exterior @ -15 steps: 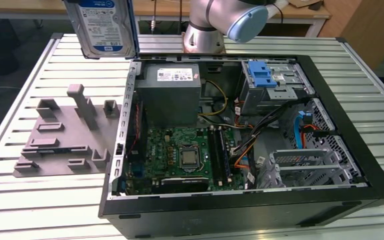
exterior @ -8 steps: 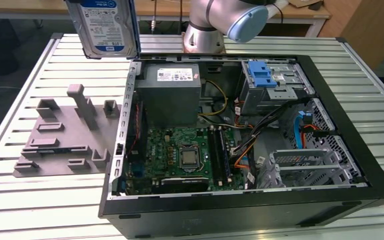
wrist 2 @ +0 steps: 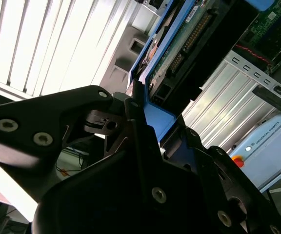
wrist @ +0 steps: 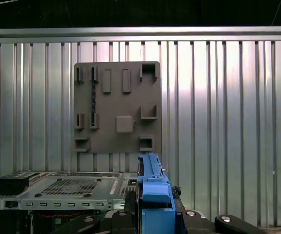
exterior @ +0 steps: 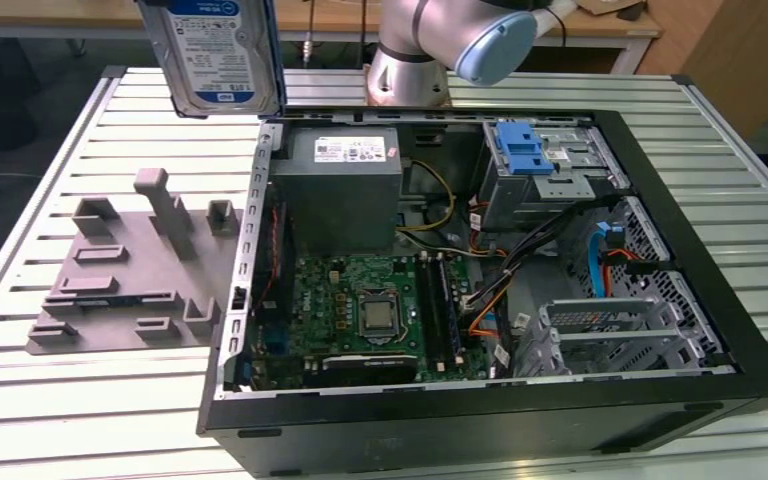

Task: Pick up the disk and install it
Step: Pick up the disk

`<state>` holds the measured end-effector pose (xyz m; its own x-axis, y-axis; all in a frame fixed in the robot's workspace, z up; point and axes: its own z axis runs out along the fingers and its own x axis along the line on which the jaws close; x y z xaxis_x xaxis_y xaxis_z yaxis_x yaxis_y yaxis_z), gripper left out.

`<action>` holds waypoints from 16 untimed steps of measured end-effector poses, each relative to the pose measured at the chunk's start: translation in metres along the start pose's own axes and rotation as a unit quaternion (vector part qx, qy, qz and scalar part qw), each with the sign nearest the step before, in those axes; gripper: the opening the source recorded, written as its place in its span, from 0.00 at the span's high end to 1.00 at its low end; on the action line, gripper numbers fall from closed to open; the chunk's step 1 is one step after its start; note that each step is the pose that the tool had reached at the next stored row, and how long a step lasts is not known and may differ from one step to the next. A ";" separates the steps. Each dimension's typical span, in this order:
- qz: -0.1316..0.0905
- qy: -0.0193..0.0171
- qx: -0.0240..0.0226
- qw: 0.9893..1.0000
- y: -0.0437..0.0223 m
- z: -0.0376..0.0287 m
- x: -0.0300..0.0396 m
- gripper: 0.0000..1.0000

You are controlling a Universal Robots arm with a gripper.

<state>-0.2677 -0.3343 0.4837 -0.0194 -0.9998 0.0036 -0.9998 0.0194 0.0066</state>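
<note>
Disk (exterior: 211, 55) aloft and upright, long axis vertical, label facing exterior camera. Hangs above slatted table (exterior: 64, 400), just outside open computer case (exterior: 491, 425), on exterior view's left. Gripper (wrist 2: 148, 114) clamped on disk's blue bracket (wrist: 155, 190), jaws closed against it, disk extending straight out from them. Drive cage (exterior: 544, 165) with blue latch well apart toward exterior view's right, beyond power-supply box (exterior: 337, 185). Second wrist view shows disk's green circuit-board underside. First wrist view looks along bracket edge onto grey fixture plate (wrist: 116, 105) on table.
</note>
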 end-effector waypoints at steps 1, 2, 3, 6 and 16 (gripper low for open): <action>0.000 0.000 0.000 1.000 -0.0007 0.0000 0.0000 0.64; 0.000 0.000 0.000 1.000 -0.0013 0.0000 0.0000 0.64; 0.000 0.000 0.000 1.000 -0.0020 0.0000 0.0000 0.64; 0.000 0.000 0.000 1.000 -0.0042 0.0000 -0.0001 0.64; 0.000 0.000 0.000 1.000 -0.0151 -0.0001 -0.0003 0.64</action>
<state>-0.2527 -0.3342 0.4837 -0.0194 -0.9998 0.0036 -0.9998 0.0194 0.0066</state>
